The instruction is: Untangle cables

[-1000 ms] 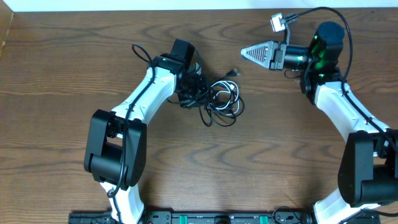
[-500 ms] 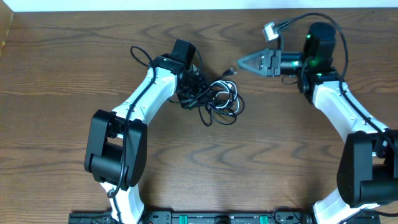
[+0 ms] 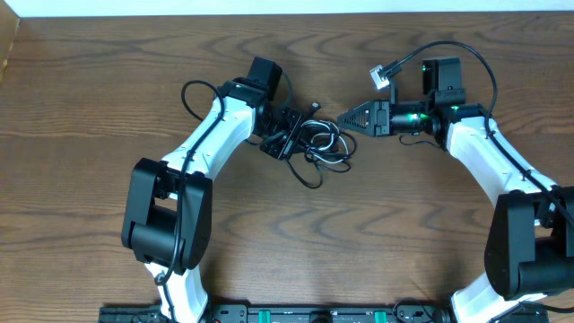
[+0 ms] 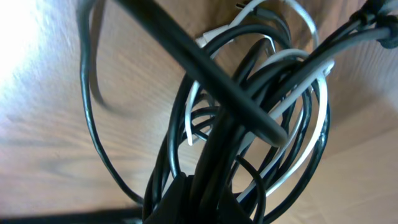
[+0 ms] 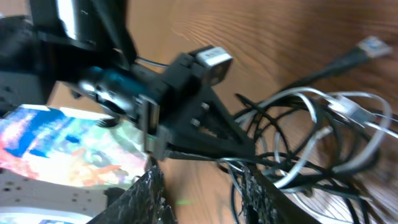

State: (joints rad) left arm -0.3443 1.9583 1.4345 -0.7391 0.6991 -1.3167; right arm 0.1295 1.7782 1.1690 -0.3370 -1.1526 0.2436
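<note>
None of the cables [image 3: 321, 144] is free yet. The black cords and the one white cord hang in a single knotted clump above the table [image 3: 90, 108], near the middle of the upper half of the overhead view, with loops crossing over and through one another. As I judge it, the whole job of separating them is left to do.

My left gripper [image 3: 283, 133] is closed on the clump's left edge. In the left wrist view a thick bunch of black strands rises from the bottom of the frame and fans into loops. The white cable [image 4: 323, 112] curves down the right side.

My right gripper [image 3: 346, 117] points at the clump from the right, its tip just beside the outermost loops; I cannot tell whether it touches them. In the right wrist view its fingers [image 5: 149, 193] stand apart at the bottom edge with nothing clamped between them. The tangle fills the lower right, and a plug end [image 5: 373, 45] lies at upper right.
</note>
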